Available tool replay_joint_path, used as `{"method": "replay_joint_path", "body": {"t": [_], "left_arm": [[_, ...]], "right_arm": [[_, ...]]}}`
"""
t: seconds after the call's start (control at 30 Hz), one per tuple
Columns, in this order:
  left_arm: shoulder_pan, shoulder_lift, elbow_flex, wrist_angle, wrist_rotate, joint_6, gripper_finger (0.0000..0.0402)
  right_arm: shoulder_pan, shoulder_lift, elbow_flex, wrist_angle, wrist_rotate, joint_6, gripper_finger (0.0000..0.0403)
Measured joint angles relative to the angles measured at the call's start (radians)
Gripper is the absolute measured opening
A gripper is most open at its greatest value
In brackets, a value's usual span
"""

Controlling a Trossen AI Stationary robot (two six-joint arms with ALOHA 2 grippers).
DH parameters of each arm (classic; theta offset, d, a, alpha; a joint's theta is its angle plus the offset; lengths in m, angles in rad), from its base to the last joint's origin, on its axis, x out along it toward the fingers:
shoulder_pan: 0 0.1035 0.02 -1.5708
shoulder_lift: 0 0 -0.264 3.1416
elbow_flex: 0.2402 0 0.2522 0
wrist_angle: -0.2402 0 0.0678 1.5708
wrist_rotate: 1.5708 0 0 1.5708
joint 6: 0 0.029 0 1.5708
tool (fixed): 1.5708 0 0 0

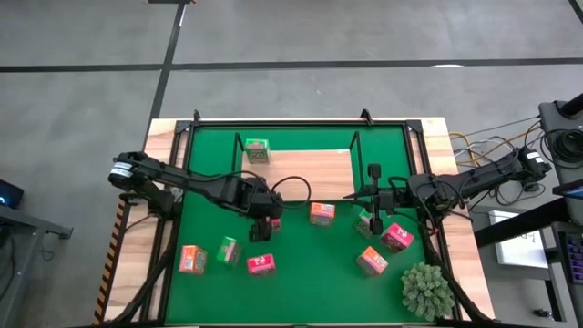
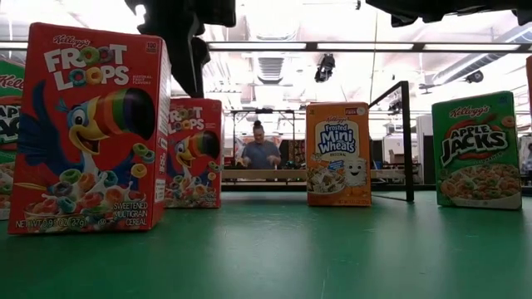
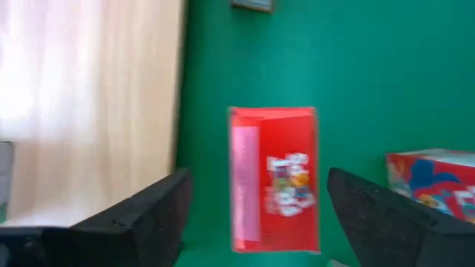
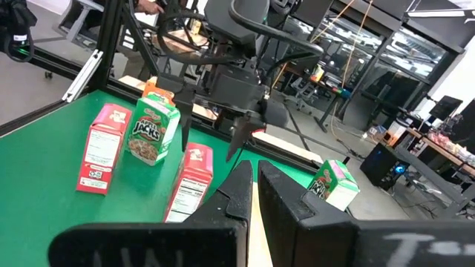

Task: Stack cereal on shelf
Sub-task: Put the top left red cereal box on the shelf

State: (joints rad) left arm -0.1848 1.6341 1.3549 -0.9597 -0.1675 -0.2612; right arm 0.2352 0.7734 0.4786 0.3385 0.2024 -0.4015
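Observation:
My left gripper hangs open over a pink-red cereal box on the green mat, just near of the shelf. One finger stands on each side of the box, with a gap on both sides. The shelf, a light-wood board with black wire ends, carries one green box at its far left. My right gripper is shut and empty at the shelf's right end. Other boxes stand on the mat: orange, green, pink-red.
More boxes stand near the front left: orange, green, pink-red. Another box and a spiky plant stand front right. A person is in the room beyond the table.

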Motion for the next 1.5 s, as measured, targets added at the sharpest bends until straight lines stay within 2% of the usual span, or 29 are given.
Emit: {"method": "replay_joint_path", "body": {"t": [0.17,0.43,1.0,1.27,1.5], "left_arm": [[0.0,0.0,-0.037,0.047,0.011,0.011,0.0321],[0.0,0.0,-0.08,0.069,0.02,0.013,0.0306],[-0.002,0.0,-0.074,0.07,0.021,0.013,0.017],[-0.002,0.0,0.019,0.011,0.027,0.056,0.0151],[0.016,0.0,0.177,-0.009,0.028,0.274,0.015]], "right_arm": [[0.0,0.0,0.0,-0.004,0.0,0.0,0.0013],[0.0,0.0,0.0,-0.013,0.0,0.0,0.0013],[0.0,0.0,0.0,-0.014,0.0,0.0,0.0013],[0.0,0.0,0.0,-0.014,0.001,-0.001,0.0013],[0.0,0.0,0.0,-0.014,0.007,-0.002,0.0013]]}}
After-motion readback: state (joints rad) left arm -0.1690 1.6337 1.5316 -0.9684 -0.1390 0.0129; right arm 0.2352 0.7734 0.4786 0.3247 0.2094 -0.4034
